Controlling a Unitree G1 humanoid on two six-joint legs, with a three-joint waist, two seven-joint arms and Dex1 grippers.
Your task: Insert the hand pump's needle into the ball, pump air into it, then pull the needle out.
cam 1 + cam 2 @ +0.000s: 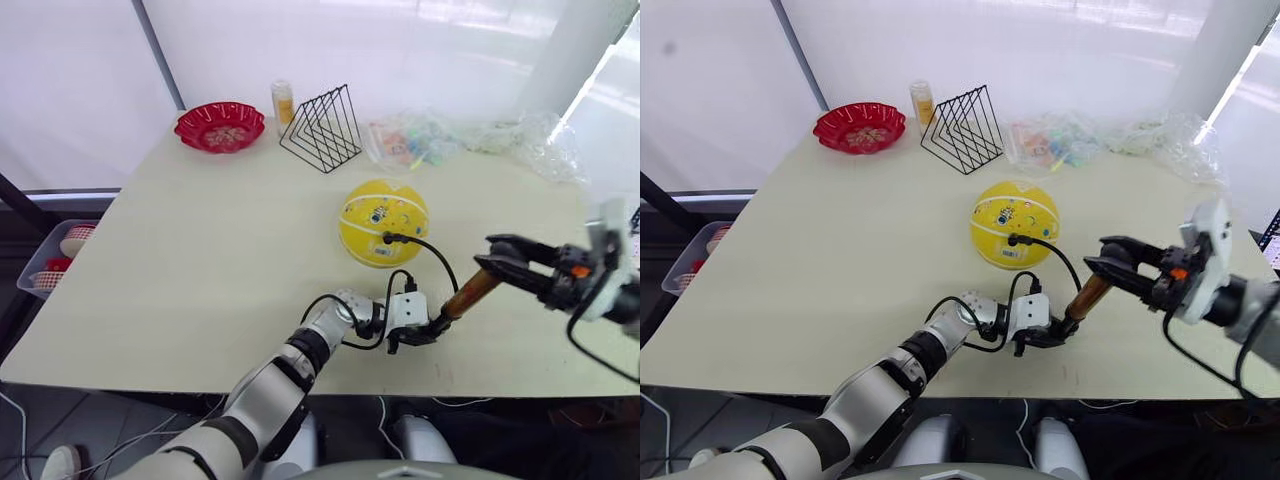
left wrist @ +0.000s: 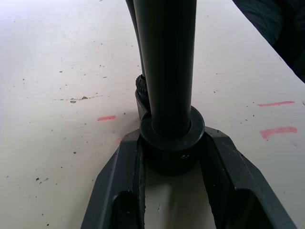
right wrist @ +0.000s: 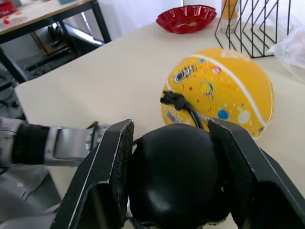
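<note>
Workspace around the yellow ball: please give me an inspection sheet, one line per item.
Surface: pale table, small specks and red marks near the left gripper.
Job's things: ball upright on table; needle connector sits against its side; hand pump tilted, held at both ends.
Clutter: red bowl, wire rack, orange bottle, plastic bags along far edge.
Grippers: left gripper shut on pump base; right gripper shut on pump handle.
Cables: black hose arcs from pump to ball.
Surroundings: bin beside the table.
</note>
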